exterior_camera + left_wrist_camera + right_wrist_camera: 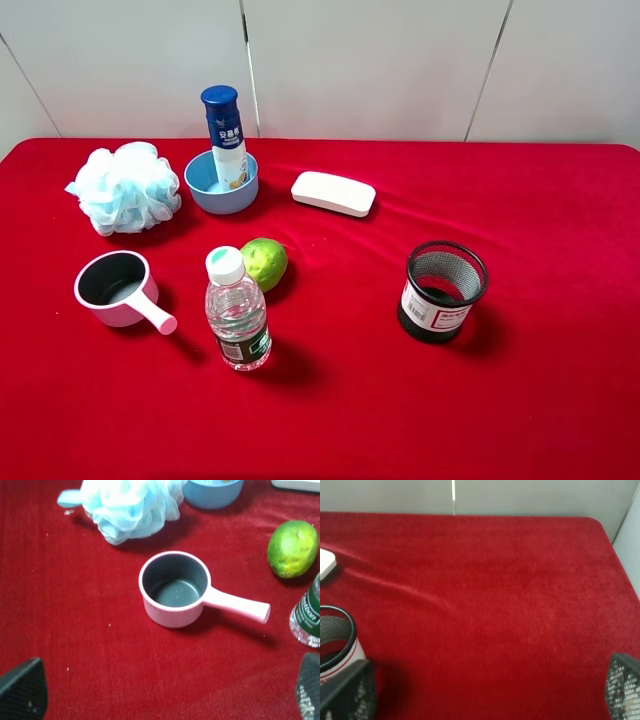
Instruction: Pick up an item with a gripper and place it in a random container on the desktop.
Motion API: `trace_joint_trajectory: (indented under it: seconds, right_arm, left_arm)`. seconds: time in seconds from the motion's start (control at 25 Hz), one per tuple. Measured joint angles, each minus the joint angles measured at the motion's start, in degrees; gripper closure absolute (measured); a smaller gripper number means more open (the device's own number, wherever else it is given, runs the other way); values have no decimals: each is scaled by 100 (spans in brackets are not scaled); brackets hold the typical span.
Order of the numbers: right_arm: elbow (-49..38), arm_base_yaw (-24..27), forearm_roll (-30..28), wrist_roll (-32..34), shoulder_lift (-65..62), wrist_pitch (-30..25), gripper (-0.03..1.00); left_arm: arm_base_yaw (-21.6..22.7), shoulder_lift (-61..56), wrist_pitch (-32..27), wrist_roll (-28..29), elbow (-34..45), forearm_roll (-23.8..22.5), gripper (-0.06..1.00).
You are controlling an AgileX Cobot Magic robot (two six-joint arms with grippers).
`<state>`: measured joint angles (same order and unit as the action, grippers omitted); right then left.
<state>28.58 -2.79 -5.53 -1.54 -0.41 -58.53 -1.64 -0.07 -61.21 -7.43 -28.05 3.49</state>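
Note:
The white bottle (227, 135) with a dark blue cap stands upright inside the light blue bowl (221, 184) at the back left of the red desktop (330, 390). The bowl's rim also shows in the left wrist view (212, 491). Neither gripper shows in the exterior high view. My left gripper (167, 692) is open and empty, hovering over the cloth in front of the pink scoop cup. My right gripper (485, 690) is open and empty over bare red cloth beside the black mesh cup.
A pink-handled scoop cup (118, 289) (176, 590), clear water bottle (238, 310), green lime (265, 262) (293, 548), blue bath pouf (124, 188) (131, 506), white case (333, 193) and black mesh cup (441, 291) (335, 640) stand about the table.

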Motion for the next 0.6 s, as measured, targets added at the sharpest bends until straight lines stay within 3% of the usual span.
trace_joint_trajectory:
  seconds: [0.6]
  right_arm:
    - [0,0,0,0,0,0,28]
  left_arm:
    - [0,-18,0,-86,0,0,-5]
